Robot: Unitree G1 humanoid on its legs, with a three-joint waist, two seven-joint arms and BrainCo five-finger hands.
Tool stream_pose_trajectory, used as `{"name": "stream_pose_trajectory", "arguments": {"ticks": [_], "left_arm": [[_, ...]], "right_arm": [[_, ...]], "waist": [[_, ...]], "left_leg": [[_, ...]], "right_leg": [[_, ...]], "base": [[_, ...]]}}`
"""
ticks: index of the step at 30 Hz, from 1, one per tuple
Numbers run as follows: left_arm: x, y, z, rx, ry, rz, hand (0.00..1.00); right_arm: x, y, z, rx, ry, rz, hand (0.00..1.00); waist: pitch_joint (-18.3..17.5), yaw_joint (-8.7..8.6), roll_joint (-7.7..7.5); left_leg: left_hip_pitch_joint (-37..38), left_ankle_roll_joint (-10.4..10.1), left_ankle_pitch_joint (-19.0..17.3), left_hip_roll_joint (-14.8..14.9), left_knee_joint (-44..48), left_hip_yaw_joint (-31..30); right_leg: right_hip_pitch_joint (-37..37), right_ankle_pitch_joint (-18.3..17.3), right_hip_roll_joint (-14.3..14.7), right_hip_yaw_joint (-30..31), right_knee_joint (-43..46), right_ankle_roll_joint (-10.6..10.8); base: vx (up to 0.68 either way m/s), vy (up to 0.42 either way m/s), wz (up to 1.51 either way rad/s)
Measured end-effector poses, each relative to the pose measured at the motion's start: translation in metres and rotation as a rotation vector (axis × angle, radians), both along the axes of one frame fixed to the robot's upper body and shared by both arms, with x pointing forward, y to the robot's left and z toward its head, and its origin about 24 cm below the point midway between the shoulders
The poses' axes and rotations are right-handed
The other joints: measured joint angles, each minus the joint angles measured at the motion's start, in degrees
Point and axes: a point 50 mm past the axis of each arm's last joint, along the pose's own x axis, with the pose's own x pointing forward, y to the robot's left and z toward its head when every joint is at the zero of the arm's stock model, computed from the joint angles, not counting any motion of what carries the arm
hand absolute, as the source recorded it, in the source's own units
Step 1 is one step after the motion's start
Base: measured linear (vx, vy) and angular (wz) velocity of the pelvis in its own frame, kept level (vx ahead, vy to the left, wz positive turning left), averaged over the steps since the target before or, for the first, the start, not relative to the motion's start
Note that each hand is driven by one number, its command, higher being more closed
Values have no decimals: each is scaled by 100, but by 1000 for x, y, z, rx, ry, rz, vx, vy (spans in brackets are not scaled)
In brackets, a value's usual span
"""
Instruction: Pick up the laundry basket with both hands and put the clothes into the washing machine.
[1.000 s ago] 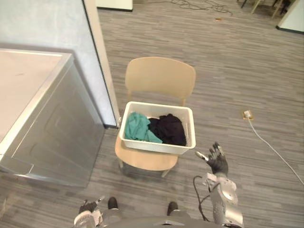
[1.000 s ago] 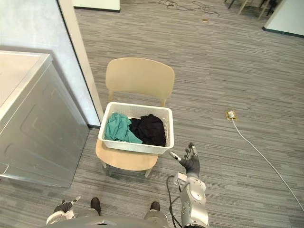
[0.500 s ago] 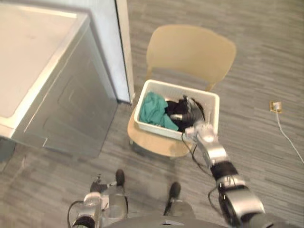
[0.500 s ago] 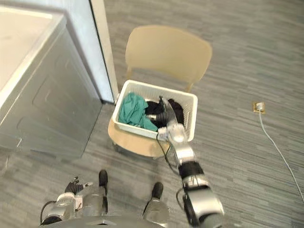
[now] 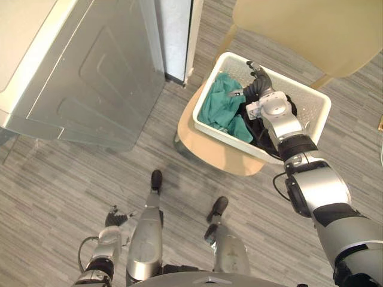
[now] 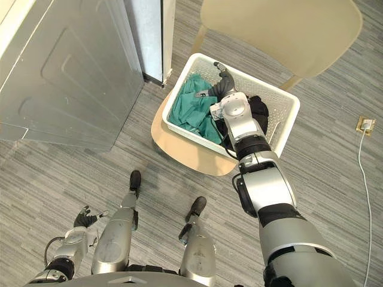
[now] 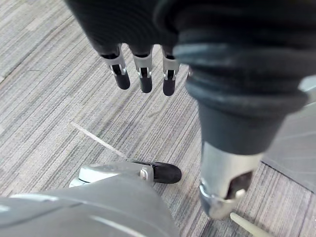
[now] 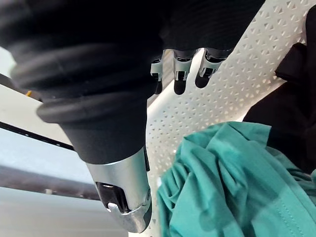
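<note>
A white perforated laundry basket sits on the seat of a tan wooden chair. Inside lie a teal garment on the washer side and a black garment beside it. My right hand reaches in over the basket's far rim, above the teal garment. Its fingers are straight, close to the basket's wall, and hold nothing. My left hand hangs low near the floor at the lower left, its fingers relaxed and empty.
The silver washing machine stands to the left of the chair, with a pale partition post between them. The chair's backrest rises behind the basket. A floor socket with a white cable lies to the right.
The camera has tipped down and closer to the chair. My right hand has moved from beside the basket's front right corner to over its far rim above the clothes.
</note>
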Motion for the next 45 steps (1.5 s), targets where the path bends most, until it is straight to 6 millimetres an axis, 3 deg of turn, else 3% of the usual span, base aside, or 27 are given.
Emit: {"name": "stream_pose_trajectory", "arguments": {"ticks": [15,28,29,40,45], "left_arm": [[20,1,14,-27,-99,36,0],[41,-4,31,-46,-207,56,0],[41,-5,31,-48,-207,57,0],[47,-9,35,-64,-234,91,0],[52,-15,38,-64,-243,58,0]], "right_arm": [[1,-27,-11,47,83,-112,0],[-1,-48,11,60,8,-220,0],[-1,-48,11,63,4,-225,100],[-6,-55,-11,-121,47,-278,100],[-10,-60,-37,11,122,-311,100]], "waist": [[110,44,-107],[239,299,-101],[240,300,-101],[240,340,-106],[241,344,-120]], "left_leg": [[-841,-4,100,51,162,-323],[-1970,-36,132,80,573,-888],[-1998,-37,127,80,595,-909],[-2097,-36,131,101,676,-977],[-1748,-19,128,133,606,-868]], "right_leg": [[-573,46,86,-241,59,-73],[-1147,16,243,-723,84,-126],[-1155,11,249,-737,88,-132],[-1239,-68,257,-800,270,-232],[-969,-78,249,-727,279,-249]], "base": [[-25,-23,7],[-17,-10,13],[-2,12,10],[10,18,2],[5,8,-1]]}}
